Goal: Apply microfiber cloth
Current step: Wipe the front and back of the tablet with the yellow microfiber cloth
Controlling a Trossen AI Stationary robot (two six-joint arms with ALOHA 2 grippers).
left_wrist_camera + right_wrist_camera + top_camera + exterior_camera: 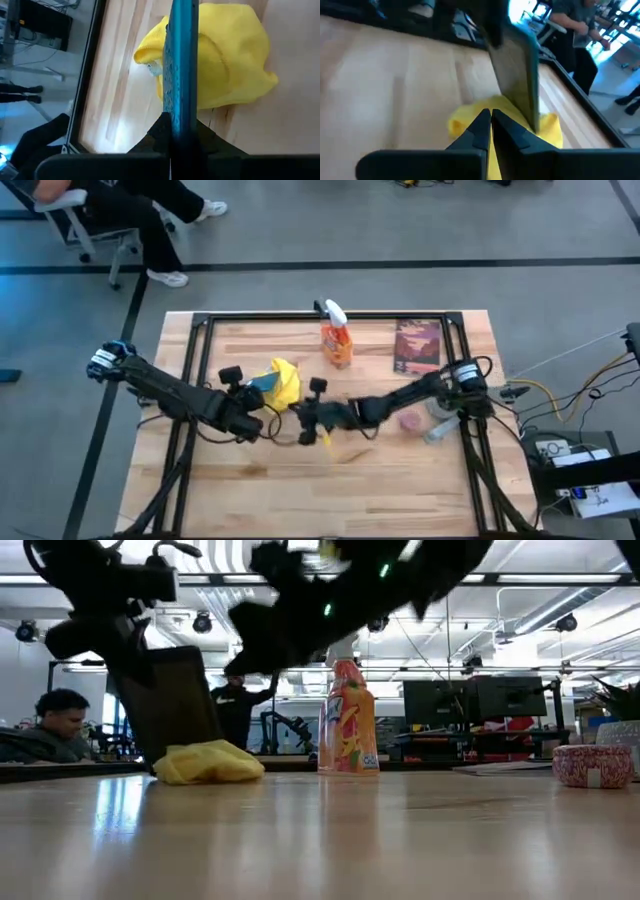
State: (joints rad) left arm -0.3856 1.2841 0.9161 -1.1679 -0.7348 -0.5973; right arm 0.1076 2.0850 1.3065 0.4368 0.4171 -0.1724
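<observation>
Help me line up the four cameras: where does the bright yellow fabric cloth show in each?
High view: bright yellow fabric cloth left of centre.
Low view: lower left, on the table.
Left wrist view: upper centre.
Right wrist view: bottom centre.
Shared landmark: the upright thin dark tablet beside it.

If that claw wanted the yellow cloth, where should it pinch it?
Probably the raised fold of the microfiber cloth, from above. It lies crumpled in a soft mound beside the upright tablet that the left claw holds, so the side away from the tablet looks freest.
</observation>
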